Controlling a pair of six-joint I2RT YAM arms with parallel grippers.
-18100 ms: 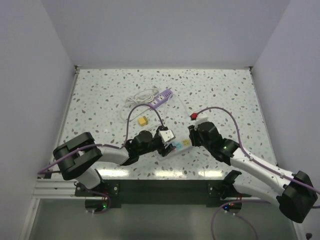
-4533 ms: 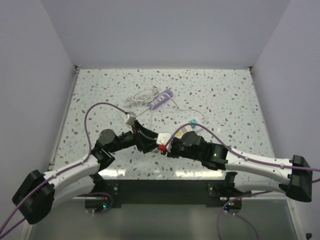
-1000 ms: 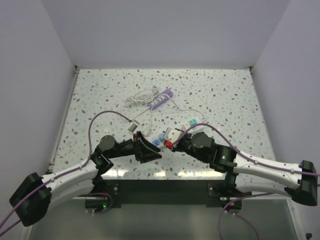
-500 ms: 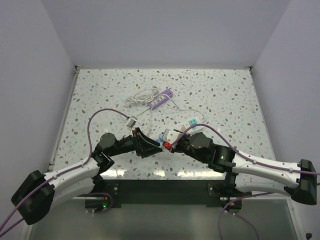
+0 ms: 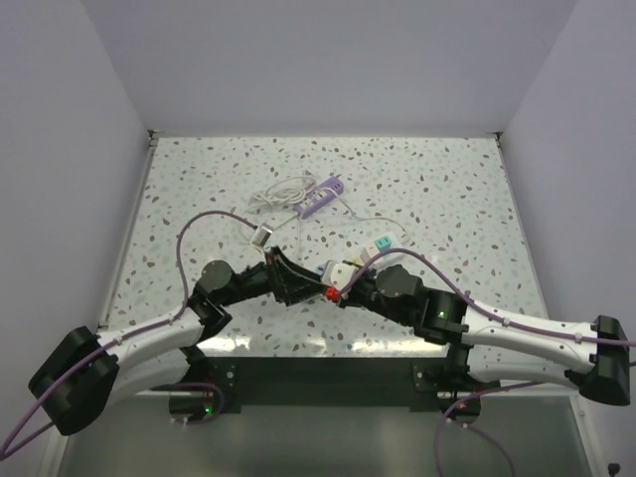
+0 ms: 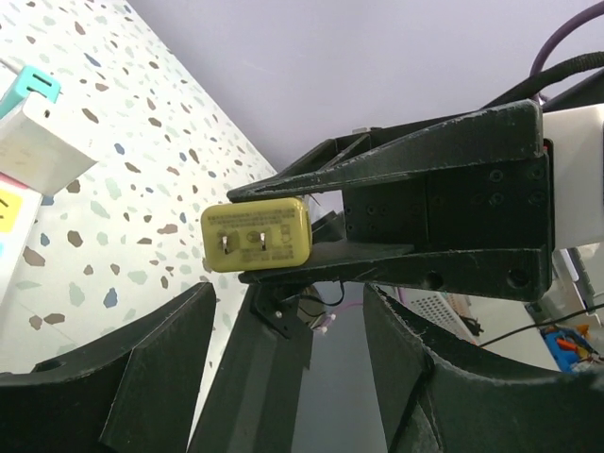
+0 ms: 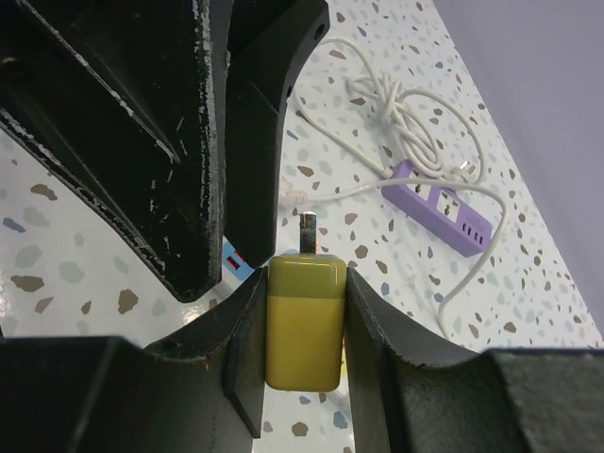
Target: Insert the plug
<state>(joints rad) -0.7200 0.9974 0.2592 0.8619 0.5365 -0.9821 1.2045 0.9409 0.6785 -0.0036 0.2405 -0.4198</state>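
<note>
since the first frame the yellow plug (image 7: 302,330) has come off the table (image 5: 447,179) and is now pinched between the right gripper's (image 7: 304,283) fingers, prongs pointing away from its wrist, toward the left. just left of it the left gripper (image 6: 288,316) faces the plug with its fingers spread, holding nothing. just beyond to the right lies the white socket block (image 6: 42,127). farther back sits the purple power strip (image 5: 320,197) with its coiled white cord (image 5: 281,191).
</note>
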